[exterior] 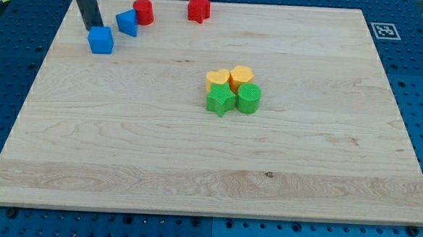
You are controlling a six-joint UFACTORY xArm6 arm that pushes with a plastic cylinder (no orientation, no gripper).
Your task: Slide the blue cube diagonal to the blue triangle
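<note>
The blue cube (100, 40) sits on the wooden counter (195, 154) near the view's top-left corner, and everything below is placed from it. My tip (95, 27) is at the cube's upper-left edge, touching it or just short of touching; the view does not settle which. The rod rises from there toward the view's top and leaves the picture. There are no fingers on this rod, so nothing is grasped; the tip only stands against the cube's far side.

Just up and to the view's right of the cube lies the blue triangle (127, 23), near it but apart, with a narrow strip of wood between the 2. Past the triangle, further right and slightly higher, stands the red cylinder (143, 12), close beside the triangle. Further right again, near the counter's top edge, is the red star (198, 8).

Well apart from the cube, down and to the view's right around the counter's middle, 4 blocks huddle together: a yellow heart (217, 79), a yellow hexagon (241, 76) beside it, a green star (220, 100) below the heart, and a green cylinder (248, 98) below the hexagon.
</note>
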